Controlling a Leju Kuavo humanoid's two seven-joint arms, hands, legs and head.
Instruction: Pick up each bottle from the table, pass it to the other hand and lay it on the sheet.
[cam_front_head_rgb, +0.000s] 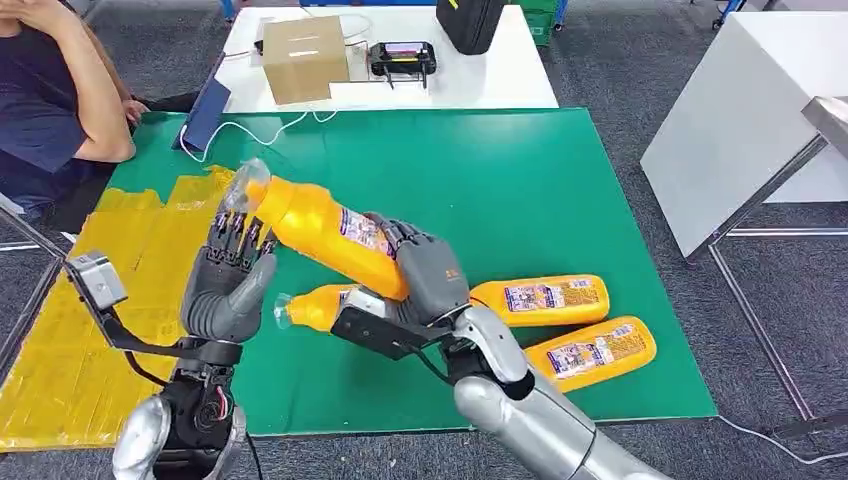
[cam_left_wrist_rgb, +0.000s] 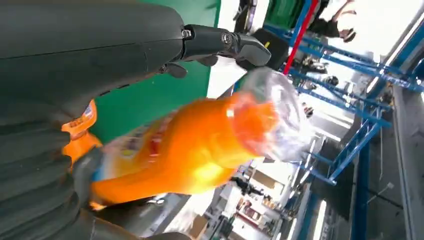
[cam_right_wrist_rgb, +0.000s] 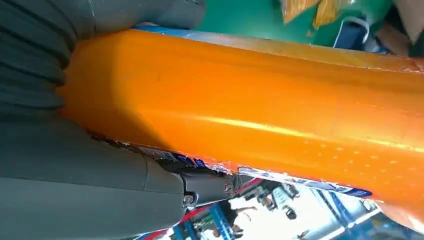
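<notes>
Bottles are the business here, and going left to right: a person (cam_front_head_rgb: 45, 95) sits at the far left corner, then the yellow sheet (cam_front_head_rgb: 110, 300) lies along the left side of the green table (cam_front_head_rgb: 520, 180). The left hand (cam_front_head_rgb: 228, 285) stands palm-up beside the sheet, fingers spread and holding nothing, its fingertips near the clear cap end. The held bottle (cam_front_head_rgb: 325, 232) slants in the air above the table, gripped round its lower body by the right hand (cam_front_head_rgb: 432, 272). Another bottle (cam_front_head_rgb: 315, 305) lies just under it, two more bottles (cam_front_head_rgb: 545, 297) further right. If the right hand lets go before the left closes, I'd expect the smooth bottle to drop and roll.
</notes>
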